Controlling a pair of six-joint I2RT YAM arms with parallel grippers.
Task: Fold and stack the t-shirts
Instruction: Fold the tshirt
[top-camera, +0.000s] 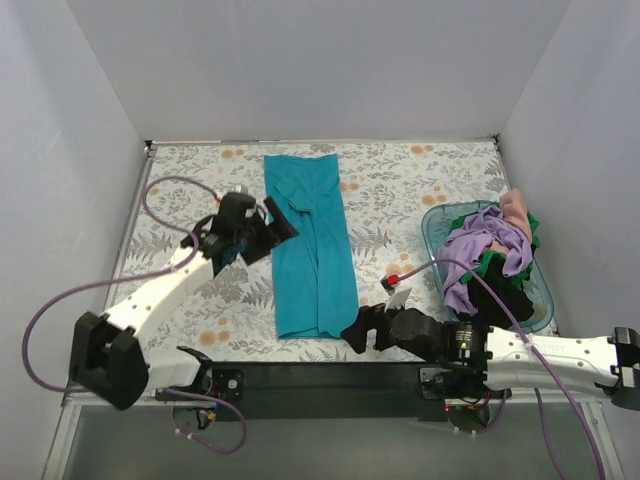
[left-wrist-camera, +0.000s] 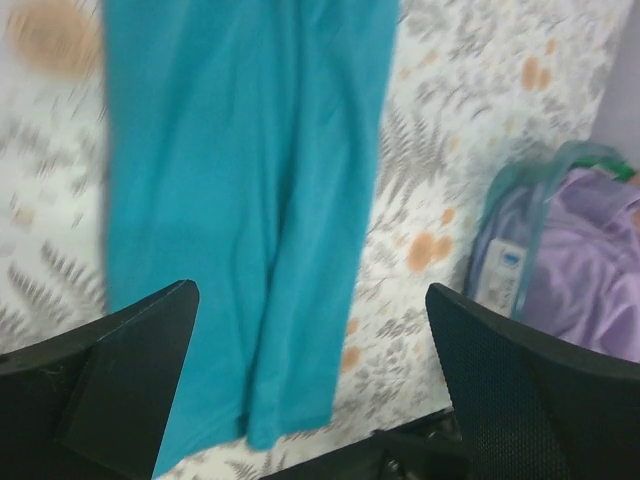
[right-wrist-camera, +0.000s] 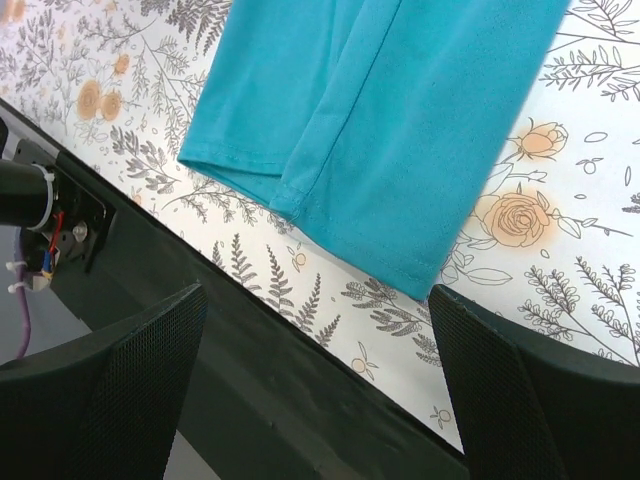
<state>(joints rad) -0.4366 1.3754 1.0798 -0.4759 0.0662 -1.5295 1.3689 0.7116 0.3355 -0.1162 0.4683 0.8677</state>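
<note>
Two claws stand with their jaws wide apart and hold nothing, so you have both arms free over the worktop (top-camera: 180, 200). One teal-blue t-shirt (top-camera: 312, 245) lies flat in the middle of the floral cloth, folded into a long narrow strip that runs from the far edge almost to the near edge, with its hem at the near end. Your left claw (top-camera: 276, 224) hangs at the left edge of that strip, about a third of the way down from the far end, and points right across it; from its wrist view the teal cloth fills the space between the two black fingers (left-wrist-camera: 110, 370), but you cannot tell from any view whether a finger touches the cloth. Your right claw (top-camera: 365, 328) sits low at the near edge of the worktop, just right of the strip's near right corner; its wrist view shows that corner and the stitched hem lying between and beyond its fingers, apart from them. Well to the right stands the translucent teal basket (top-camera: 432, 225), and in it the other shirts lie heaped unfolded: a purple t-shirt (top-camera: 480, 245) on top, a pink t-shirt (top-camera: 515, 208) at the far end, a green t-shirt (top-camera: 495, 262) showing beneath the purple one
</note>
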